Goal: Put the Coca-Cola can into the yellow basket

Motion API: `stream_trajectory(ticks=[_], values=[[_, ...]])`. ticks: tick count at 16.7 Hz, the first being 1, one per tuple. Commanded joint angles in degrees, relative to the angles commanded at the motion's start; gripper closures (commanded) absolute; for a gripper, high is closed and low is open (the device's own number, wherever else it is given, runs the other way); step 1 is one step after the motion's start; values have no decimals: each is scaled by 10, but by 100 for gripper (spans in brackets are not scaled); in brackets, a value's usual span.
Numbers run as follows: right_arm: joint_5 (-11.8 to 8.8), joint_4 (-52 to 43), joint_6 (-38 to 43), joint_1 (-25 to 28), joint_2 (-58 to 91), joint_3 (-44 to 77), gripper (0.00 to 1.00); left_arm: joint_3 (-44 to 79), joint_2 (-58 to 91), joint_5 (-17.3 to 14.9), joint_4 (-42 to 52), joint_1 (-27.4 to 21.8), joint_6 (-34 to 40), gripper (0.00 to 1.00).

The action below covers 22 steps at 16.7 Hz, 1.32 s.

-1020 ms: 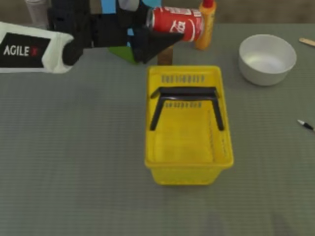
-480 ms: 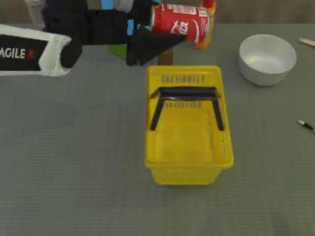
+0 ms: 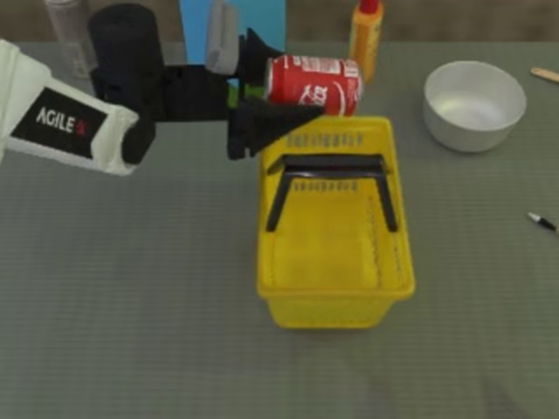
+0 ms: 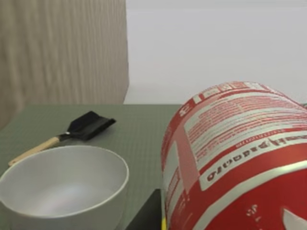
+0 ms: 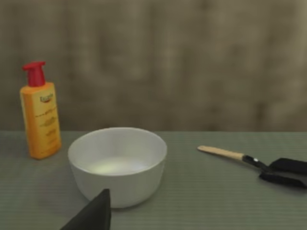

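The red Coca-Cola can lies on its side in the air, held between the black fingers of my left gripper, which is shut on it. In the top view the can overlaps the far rim of the yellow basket, which stands at mid-table with its black handles folded across the far half. In the left wrist view the can fills the right side. My right arm is out of the top view; my right gripper shows only as a black tip low in the right wrist view.
A white bowl stands right of the basket, an orange bottle behind the can. A grey cylinder and a blue box are at the back left. A wooden-handled spatula and a pen lie at the right edge.
My left gripper has carried the can forward from beside the orange bottle toward the basket; it now hangs over the basket's far rim. The basket has not moved.
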<state>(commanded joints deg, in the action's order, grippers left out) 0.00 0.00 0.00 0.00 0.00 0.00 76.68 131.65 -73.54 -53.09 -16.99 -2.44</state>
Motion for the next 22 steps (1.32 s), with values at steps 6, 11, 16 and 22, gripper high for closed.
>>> stream_trajectory(ticks=[6, 11, 16, 22], values=[[0, 0, 0, 0, 0, 0, 0, -17, 48, 1, -62, 5, 2, 100], [0, 0, 0, 0, 0, 0, 0, -17, 48, 1, -62, 5, 2, 77], [0, 0, 0, 0, 0, 0, 0, -17, 48, 1, -62, 5, 2, 40], [0, 0, 0, 0, 0, 0, 0, -17, 48, 1, -62, 5, 2, 0]])
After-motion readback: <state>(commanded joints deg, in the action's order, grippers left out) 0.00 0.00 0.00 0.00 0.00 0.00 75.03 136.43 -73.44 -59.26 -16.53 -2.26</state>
